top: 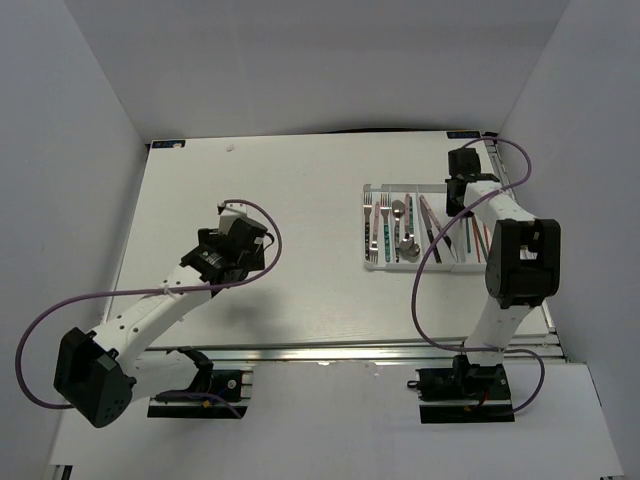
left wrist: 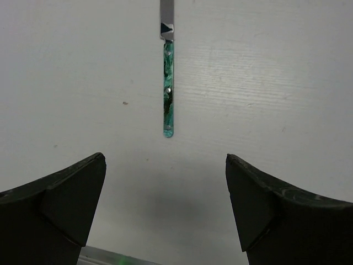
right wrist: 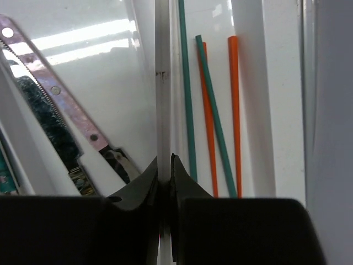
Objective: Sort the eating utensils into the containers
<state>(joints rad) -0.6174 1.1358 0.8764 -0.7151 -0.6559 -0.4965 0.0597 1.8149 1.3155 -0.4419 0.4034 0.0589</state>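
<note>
Left end effector [left wrist: 164, 160]: wide open, holding nothing, hovering over bare desk [left wrist: 276, 83], left of centre in the overhead view.

Straight ahead of it is a teal-handled utensil [left wrist: 168, 88], lying flat on the desk with its handle butt towards me. The working end is cut off by the frame. The flat metal shank suggests a knife, but I can't confirm that.

Handling guess:
- light, stiff, won't flex
- glossy handle and polished metal, so likely to slip
- sits very low on the desk, so little height to catch

I'd pinch across the narrow width of the handle around the rivets, a bit towards the shank for balance. Fingers need to come down nearly to the desk surface. A grip at the butt would probably let it swing.

Right end effector [right wrist: 165, 163]: fingers closed tight on a thin white chopstick above the tray [top: 366, 240], which sits towards the right edge of the desk. It holds no other utensil.

- Compartment right of the divider: green chopsticks [right wrist: 186, 83] and orange chopsticks [right wrist: 234, 110], loosely crossed.
- Compartment left of the divider: pink-handled knife [right wrist: 60, 105], serrated, lying at an angle.

Apart from the teal one on the desk and the white chopstick I'm holding, all the cutlery I can see is already in the tray.
</note>
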